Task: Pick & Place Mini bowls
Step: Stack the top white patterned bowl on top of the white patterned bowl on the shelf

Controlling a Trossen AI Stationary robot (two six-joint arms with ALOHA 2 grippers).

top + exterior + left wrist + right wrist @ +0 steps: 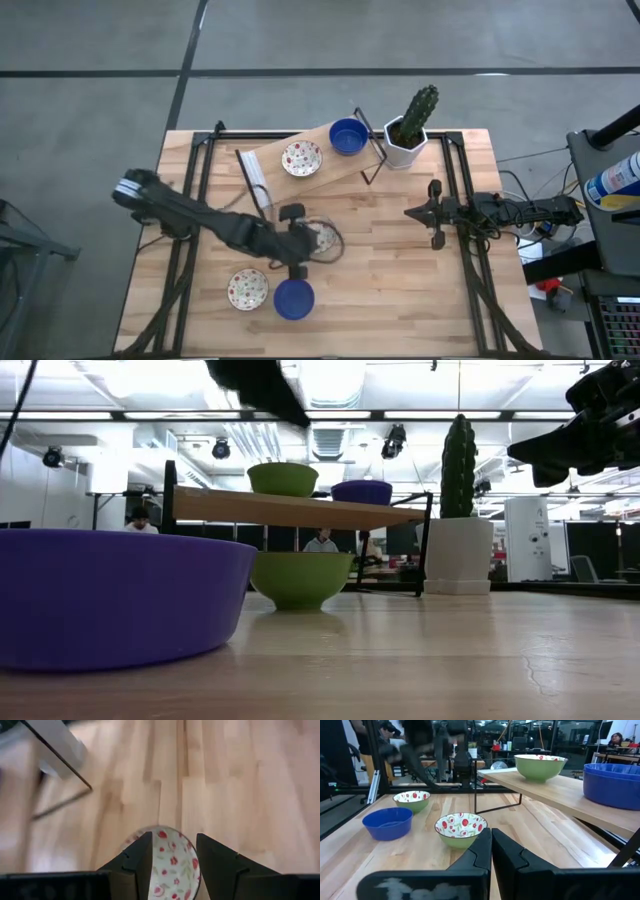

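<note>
Five mini bowls show. On the table stand a patterned bowl (325, 238) with a green outside (461, 827), a second patterned bowl (247, 288) and a blue bowl (294, 298) near the front edge. A patterned bowl (301, 158) and a blue bowl (347, 136) rest on the raised wooden shelf (275, 165). My left gripper (173, 837) hovers open over the first patterned bowl (172, 857), both fingers high above its rim and not touching. My right gripper (410, 212) waits shut on the table's right side, raised.
A cactus in a white hexagonal pot (405, 130) stands at the far edge, right of the shelf. The shelf's thin black wire legs (372, 165) stand behind the middle bowl. Bare wood (400, 290) lies between the arms and toward the near right.
</note>
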